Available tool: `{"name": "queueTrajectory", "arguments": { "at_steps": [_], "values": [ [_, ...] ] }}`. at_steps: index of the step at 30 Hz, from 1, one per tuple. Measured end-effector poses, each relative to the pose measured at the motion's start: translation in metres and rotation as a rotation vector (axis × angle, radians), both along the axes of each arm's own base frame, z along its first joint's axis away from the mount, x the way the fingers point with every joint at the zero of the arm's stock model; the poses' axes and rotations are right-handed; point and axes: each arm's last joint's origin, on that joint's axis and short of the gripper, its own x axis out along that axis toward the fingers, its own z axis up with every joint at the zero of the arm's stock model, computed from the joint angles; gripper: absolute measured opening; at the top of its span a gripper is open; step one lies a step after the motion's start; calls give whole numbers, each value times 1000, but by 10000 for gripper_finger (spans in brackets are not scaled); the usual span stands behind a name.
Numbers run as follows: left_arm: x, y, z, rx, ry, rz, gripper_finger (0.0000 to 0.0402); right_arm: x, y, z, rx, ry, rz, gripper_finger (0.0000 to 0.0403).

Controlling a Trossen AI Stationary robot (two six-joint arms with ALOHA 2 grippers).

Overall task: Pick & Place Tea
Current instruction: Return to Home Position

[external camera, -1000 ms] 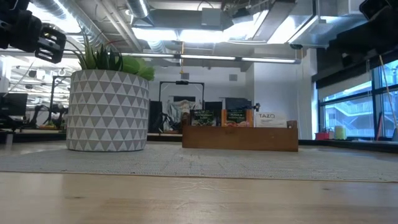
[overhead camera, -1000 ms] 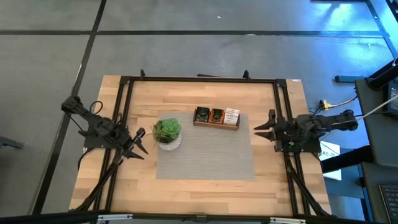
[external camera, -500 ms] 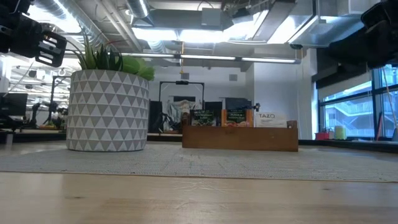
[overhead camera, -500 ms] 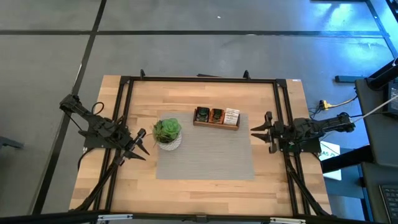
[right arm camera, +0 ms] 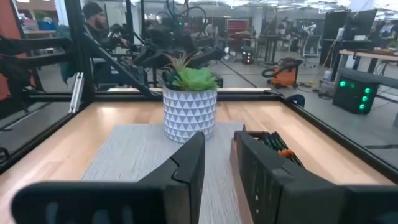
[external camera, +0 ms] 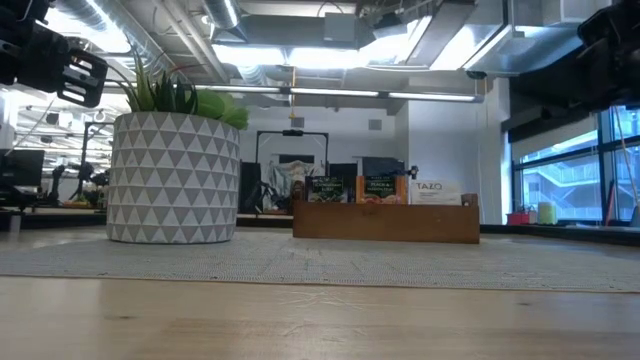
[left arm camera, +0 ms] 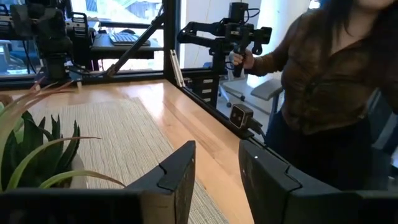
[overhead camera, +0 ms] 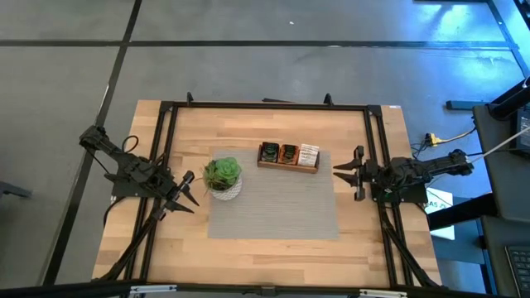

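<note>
Wooden box point(overhead camera: 288, 169), flat square sachets point(overhead camera: 289, 153), woven mat point(overhead camera: 273, 211)

A light wooden table point(overhead camera: 248, 124), edged by a black metal frame point(overhead camera: 265, 106), carries a grey woven mat point(overhead camera: 273, 211) at its middle. On the mat's far left corner stands a green potted plant point(overhead camera: 222, 175) in a white pot patterned with grey triangles, and to its right, near but apart, a brown wooden box point(external camera: 385, 224) lies along the mat's far edge. In the left wrist view a person point(left arm camera: 323, 81) in a dark brown top stands just beyond the table's edge.
</note>
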Motion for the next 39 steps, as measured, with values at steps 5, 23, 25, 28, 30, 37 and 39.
{"name": "queueTrajectory", "arguments": {
  "at_steps": [5, 23, 25, 28, 30, 37, 39],
  "values": [
    [0, 0, 0, 0, 0, 0, 118, 0, 0, 0, -3, 5, 0, 97],
    [0, 0, 0, 0, 0, 0, 118, 0, 0, 0, 233, -14, 6, 97],
    [0, 0, 0, 0, 0, 0, 120, 0, 0, 0, 231, -14, 6, 97],
    [0, 0, 0, 0, 0, 0, 120, 0, 0, 0, 232, -14, 6, 97],
    [0, 0, 0, 0, 0, 0, 118, 0, 0, 0, 231, -14, 6, 97],
    [0, 0, 0, 0, 0, 0, 116, 0, 0, 0, 231, -13, 6, 97],
    [0, 0, 0, 0, 0, 0, 116, 0, 0, 0, 231, -13, 6, 97]
  ]
}}
